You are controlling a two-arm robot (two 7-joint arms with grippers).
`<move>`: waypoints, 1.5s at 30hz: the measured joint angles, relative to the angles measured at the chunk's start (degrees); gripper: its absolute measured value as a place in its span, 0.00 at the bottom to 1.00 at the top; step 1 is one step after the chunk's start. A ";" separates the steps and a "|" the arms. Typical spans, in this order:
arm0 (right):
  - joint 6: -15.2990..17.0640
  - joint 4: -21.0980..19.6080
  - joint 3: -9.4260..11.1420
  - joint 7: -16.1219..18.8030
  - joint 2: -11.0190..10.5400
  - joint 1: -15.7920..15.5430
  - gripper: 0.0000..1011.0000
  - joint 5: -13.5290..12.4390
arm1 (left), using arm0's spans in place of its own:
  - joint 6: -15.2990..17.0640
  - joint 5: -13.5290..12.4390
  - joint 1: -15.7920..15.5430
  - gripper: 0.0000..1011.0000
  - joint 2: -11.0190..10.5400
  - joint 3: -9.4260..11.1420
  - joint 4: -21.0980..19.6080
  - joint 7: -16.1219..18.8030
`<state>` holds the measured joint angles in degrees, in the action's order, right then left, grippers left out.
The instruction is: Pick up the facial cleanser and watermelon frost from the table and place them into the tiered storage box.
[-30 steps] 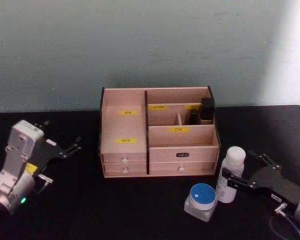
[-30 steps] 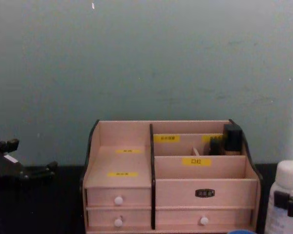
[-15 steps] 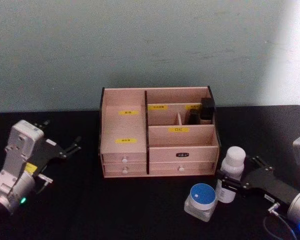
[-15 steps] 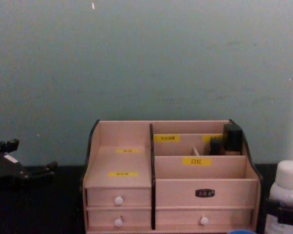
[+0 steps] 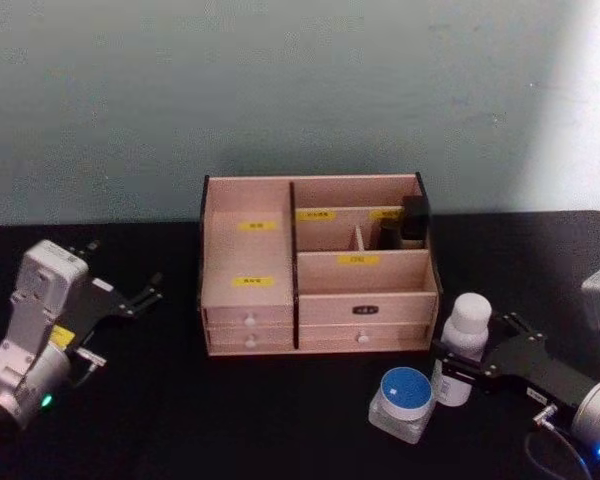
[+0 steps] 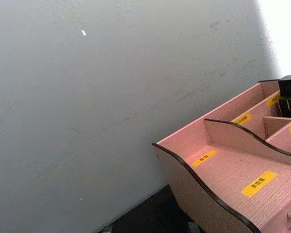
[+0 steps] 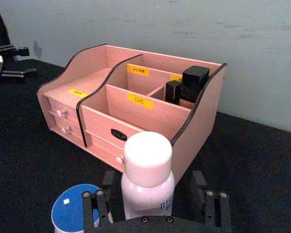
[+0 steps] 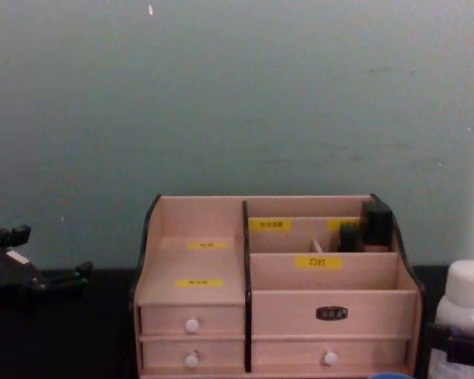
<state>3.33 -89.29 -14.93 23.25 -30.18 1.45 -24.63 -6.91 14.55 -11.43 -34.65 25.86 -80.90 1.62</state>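
right wrist view reveals gaps: right pincer (image 7: 153, 196) spread either side of the white bottle (image 7: 148, 174).

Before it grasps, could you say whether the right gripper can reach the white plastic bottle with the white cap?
Likely yes: the open right gripper straddles the white-capped plastic bottle, nothing between them.

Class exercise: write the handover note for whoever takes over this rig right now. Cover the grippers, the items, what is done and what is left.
Right gripper: open, jaws either side of the white-capped bottle, which stands on the table by the storage box's front right corner.
Left gripper: open, parked left of the box, holding nothing.
Blue-lidded jar: on the table beside the bottle.
Done: nothing placed yet.
Left: grip the bottle and place it in the box, then the jar.
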 joint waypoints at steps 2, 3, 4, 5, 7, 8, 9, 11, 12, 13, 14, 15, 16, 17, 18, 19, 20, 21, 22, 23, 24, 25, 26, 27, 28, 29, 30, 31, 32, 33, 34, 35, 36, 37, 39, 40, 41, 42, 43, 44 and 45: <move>-0.01 0.00 0.00 0.00 -0.01 -0.01 0.99 -0.01 | 0.00 0.00 0.00 0.99 0.00 0.00 0.00 0.00; -0.01 0.00 0.00 0.00 -0.02 -0.01 0.99 -0.01 | 0.00 0.00 0.00 0.99 0.00 0.00 0.00 0.00; -0.01 0.00 0.00 0.00 -0.02 -0.01 0.99 -0.01 | 0.00 0.00 -0.01 0.99 0.00 0.00 0.00 0.00; -0.02 -0.01 0.01 0.00 -0.03 -0.02 0.95 -0.01 | 0.00 0.00 0.00 0.99 0.00 0.00 0.00 0.00; -0.02 -0.01 0.02 0.00 -0.03 -0.03 0.91 -0.02 | 0.00 0.00 0.00 0.99 0.00 0.00 0.00 0.00; -0.02 -0.02 0.03 0.00 -0.04 -0.03 0.89 -0.03 | 0.00 0.00 0.00 0.99 0.00 0.00 0.00 0.00; -0.03 -0.02 0.03 0.00 -0.04 -0.04 0.87 -0.04 | 0.00 0.00 0.00 0.99 0.00 0.00 0.00 0.00; -0.04 -0.03 0.03 0.00 -0.05 -0.05 0.84 -0.05 | 0.00 0.00 0.00 0.99 0.00 0.00 0.00 0.00; -0.04 -0.04 0.04 0.00 -0.06 -0.05 0.79 -0.06 | 0.00 0.00 0.00 0.99 0.00 0.00 0.00 0.00; -0.05 -0.05 0.04 0.00 -0.06 -0.06 0.78 -0.06 | 0.00 0.00 -0.01 0.99 0.00 0.00 0.00 0.00; -0.05 -0.06 0.05 0.00 -0.07 -0.07 0.73 -0.07 | 0.00 0.00 -0.01 0.99 0.00 0.00 0.00 0.00; -0.06 -0.06 0.05 0.00 -0.07 -0.07 0.70 -0.08 | 0.00 0.00 0.00 0.99 0.00 0.00 0.00 0.00; -0.06 -0.07 0.05 0.00 -0.07 -0.07 0.68 -0.08 | 0.00 0.00 -0.01 0.99 0.00 0.00 0.00 0.00; -0.07 -0.07 0.05 0.00 -0.07 -0.08 0.64 -0.09 | 0.00 0.00 0.00 0.99 0.00 0.00 0.00 0.00; -0.07 -0.08 0.05 0.00 -0.07 -0.08 0.61 -0.09 | 0.00 0.00 0.00 0.99 0.00 0.00 0.00 0.00; -0.07 -0.08 0.05 0.00 -0.07 -0.08 0.60 -0.09 | 0.00 0.00 0.00 0.99 0.00 0.00 0.00 0.00; -0.07 -0.08 0.05 0.00 -0.08 -0.09 0.60 -0.09 | 0.00 0.00 0.00 0.99 0.00 0.00 0.00 0.00; -0.07 -0.08 0.05 0.00 -0.07 -0.09 0.60 -0.09 | 0.00 0.00 -0.01 0.99 0.00 0.00 0.00 0.00; -0.07 -0.08 0.05 0.00 -0.08 -0.09 0.60 -0.10 | 0.00 0.00 0.00 0.99 0.00 0.00 0.00 0.00; -0.07 -0.09 0.05 0.00 -0.07 -0.09 0.60 -0.10 | 0.00 0.00 0.00 0.99 0.00 0.00 0.00 0.00; -0.07 -0.09 0.05 0.00 -0.07 -0.09 0.60 -0.11 | 0.00 0.00 0.00 0.99 0.00 0.00 0.00 0.00; -0.07 -0.10 0.05 0.00 -0.07 -0.09 0.60 -0.11 | 0.00 0.00 0.00 0.99 0.00 0.00 0.00 0.00; -0.08 -0.10 0.05 0.00 -0.08 -0.09 0.60 -0.12 | 0.00 0.00 0.00 0.99 0.00 0.00 0.00 0.00; -0.09 -0.11 0.05 0.00 -0.08 -0.09 0.60 -0.12 | 0.00 0.00 0.00 0.99 0.00 0.00 0.00 0.00; -0.09 -0.11 0.05 0.00 -0.07 -0.09 0.59 -0.13 | 0.00 0.00 0.00 0.99 0.00 0.00 0.00 0.00; -0.10 -0.11 0.05 0.00 -0.08 -0.09 0.60 -0.14 | 0.00 0.00 0.00 0.99 0.00 0.00 0.00 0.00; -0.10 -0.10 0.05 0.00 -0.08 -0.09 0.60 -0.14 | 0.00 0.00 0.00 0.99 0.00 0.00 0.00 0.00; -0.12 -0.11 0.07 0.01 -0.07 -0.10 0.60 -0.16 | 0.00 0.00 0.00 0.99 0.00 0.00 0.00 0.00; -0.18 -0.16 0.15 0.08 -0.07 -0.16 0.60 -0.27 | 0.00 0.00 0.00 0.99 0.00 0.00 0.00 0.00; -0.24 -0.23 0.24 0.17 -0.07 -0.23 0.60 -0.38 | 0.00 0.00 0.00 0.99 0.00 0.00 0.00 0.00; -0.30 -0.34 0.33 0.27 -0.08 -0.32 0.60 -0.51 | 0.00 0.00 0.00 0.99 0.00 0.00 0.00 0.00; -0.39 -0.71 0.52 0.41 -0.16 -0.56 0.60 -0.76 | 0.00 0.00 0.00 0.99 0.00 0.00 0.00 0.00; -0.41 -0.96 0.64 0.48 -0.22 -0.72 0.59 -0.87 | 0.00 0.00 0.00 0.99 0.00 0.00 0.00 0.00; -0.42 -1.23 0.77 0.55 -0.32 -0.89 0.59 -1.02 | 0.00 0.00 0.00 0.99 0.00 0.00 0.00 0.00; -0.42 -2.33 1.21 0.77 -0.74 -1.52 0.60 -1.45 | 0.00 0.00 0.00 0.99 0.00 0.00 0.00 0.00; -0.37 -2.88 1.39 0.83 -0.95 -1.80 0.60 -1.65 | 0.00 0.00 0.00 0.99 0.00 0.00 0.00 0.00; -0.18 -3.79 1.66 0.97 -1.35 -2.22 0.60 -1.96 | 0.00 0.00 0.00 0.99 0.00 0.00 0.00 0.00; 0.04 -4.29 1.80 1.05 -1.58 -2.47 0.60 -2.15 | 0.00 0.00 0.00 0.99 0.00 0.00 0.00 0.00; 0.58 -5.58 2.13 1.30 -2.16 -3.04 0.60 -2.70 | 0.00 0.00 0.00 0.99 0.00 0.00 0.00 0.00; 0.87 -6.19 2.32 1.42 -2.48 -3.33 0.60 -2.99 | 0.00 0.00 0.00 0.99 0.00 0.00 0.00 0.00; 1.14 -6.89 2.53 1.57 -2.85 -3.64 0.60 -3.31 | 0.00 0.00 -0.01 0.99 0.00 0.00 0.00 0.00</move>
<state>4.47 -96.19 -12.39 24.82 -33.04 -2.20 -27.94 -6.91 14.55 -11.43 -34.64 25.86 -80.90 1.62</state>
